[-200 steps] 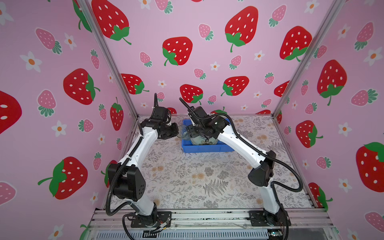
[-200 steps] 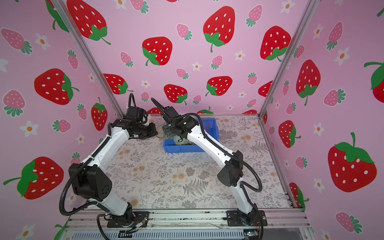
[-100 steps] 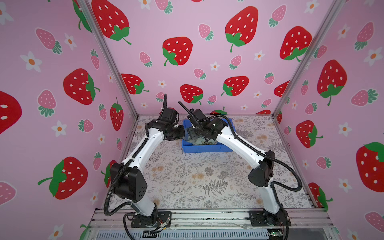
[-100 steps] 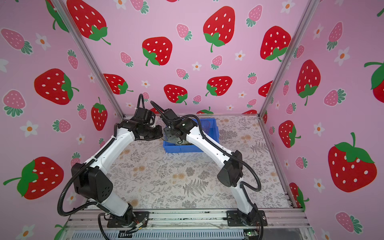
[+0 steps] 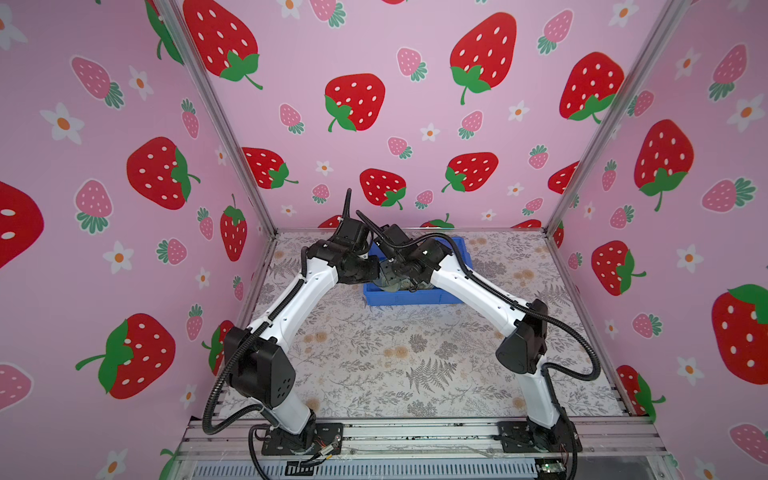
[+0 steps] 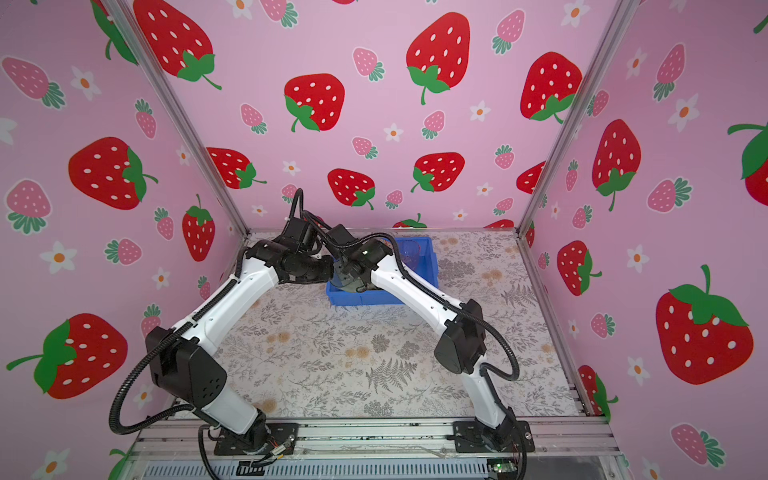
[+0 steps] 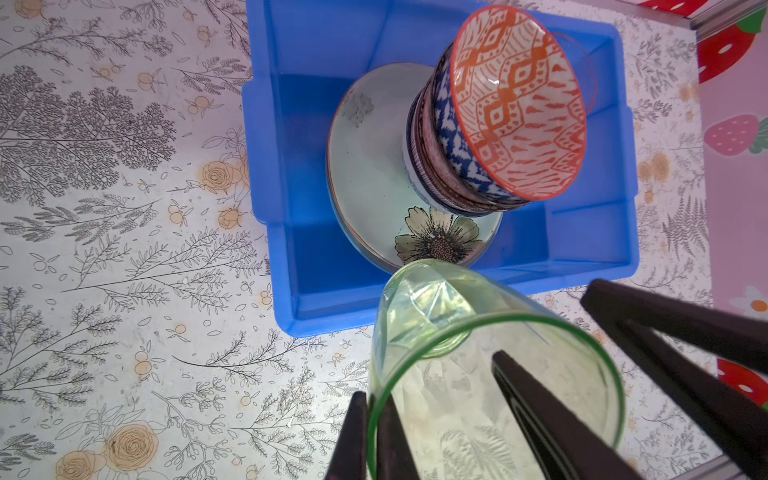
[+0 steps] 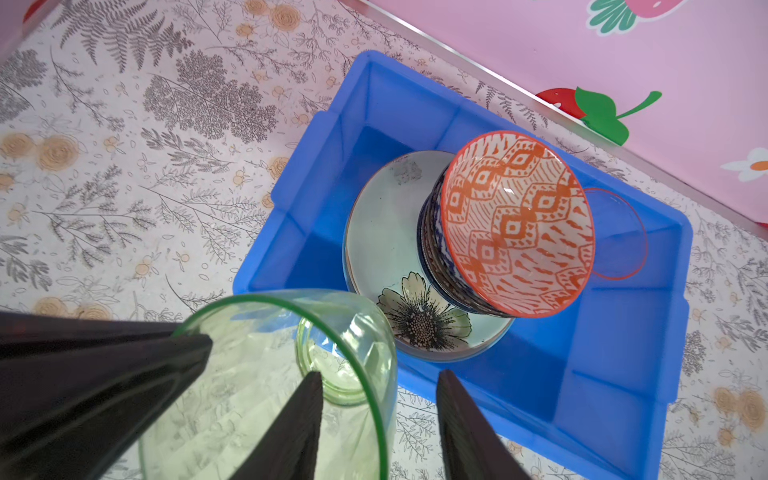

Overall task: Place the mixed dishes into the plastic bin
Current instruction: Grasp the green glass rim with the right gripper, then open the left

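With the left claw (image 7: pixel 371 399) pinched on the rim of the green tumbler (image 7: pixel 424 299), aloft beside the blue bin (image 8: pixel 561 340), close the half-open right claw (image 8: pixel 380 376) straddling that rim before releasing, then lower clear of the bowl stack (image 8: pixel 515 224).

Blue bin (image 5: pixel 409 297) largely hidden behind both arms (image 5: pixel 469 289) in both top views, green glass (image 7: pixel 440 307) cut by wrist views' edge, red glass (image 8: pixel 619 232) partly behind stacked bowls (image 8: pixel 519 224).

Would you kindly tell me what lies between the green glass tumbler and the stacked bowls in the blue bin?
The flowered part of the pale green plate, which the bowls stand on; both wrist views show it.
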`<action>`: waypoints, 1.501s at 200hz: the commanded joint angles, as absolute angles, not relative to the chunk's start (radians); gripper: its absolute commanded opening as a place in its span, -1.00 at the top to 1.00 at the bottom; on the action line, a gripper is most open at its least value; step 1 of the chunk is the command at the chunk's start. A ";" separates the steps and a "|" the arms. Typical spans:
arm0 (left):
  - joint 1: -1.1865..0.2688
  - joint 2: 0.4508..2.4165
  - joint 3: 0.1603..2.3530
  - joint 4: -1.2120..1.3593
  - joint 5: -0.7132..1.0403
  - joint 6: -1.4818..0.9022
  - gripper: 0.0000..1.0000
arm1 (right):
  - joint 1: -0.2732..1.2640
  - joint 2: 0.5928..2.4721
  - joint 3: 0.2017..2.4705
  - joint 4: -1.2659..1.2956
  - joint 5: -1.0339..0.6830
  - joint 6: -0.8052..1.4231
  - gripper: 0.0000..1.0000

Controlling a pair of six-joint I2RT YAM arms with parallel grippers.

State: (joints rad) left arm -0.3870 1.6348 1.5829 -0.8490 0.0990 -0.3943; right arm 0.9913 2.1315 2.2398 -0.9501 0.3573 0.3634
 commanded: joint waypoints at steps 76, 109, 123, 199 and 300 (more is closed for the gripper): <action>-0.407 1.603 1.638 -0.866 0.063 -0.428 1.00 | 0.991 2.030 2.107 -0.911 0.373 0.353 0.46; -0.411 1.606 1.645 -0.869 0.054 -0.428 1.00 | 0.991 2.020 2.081 -0.895 0.372 0.350 0.71; -0.412 1.612 1.648 -0.872 0.052 -0.429 1.00 | 0.989 2.016 2.072 -0.891 0.372 0.350 0.77; -0.417 1.623 1.667 -0.878 0.052 -0.431 1.00 | 0.980 1.982 2.015 -0.853 0.365 0.354 1.00; -0.408 1.640 1.714 -0.905 0.042 -0.406 0.10 | 0.942 1.924 1.950 -0.820 0.345 0.355 1.00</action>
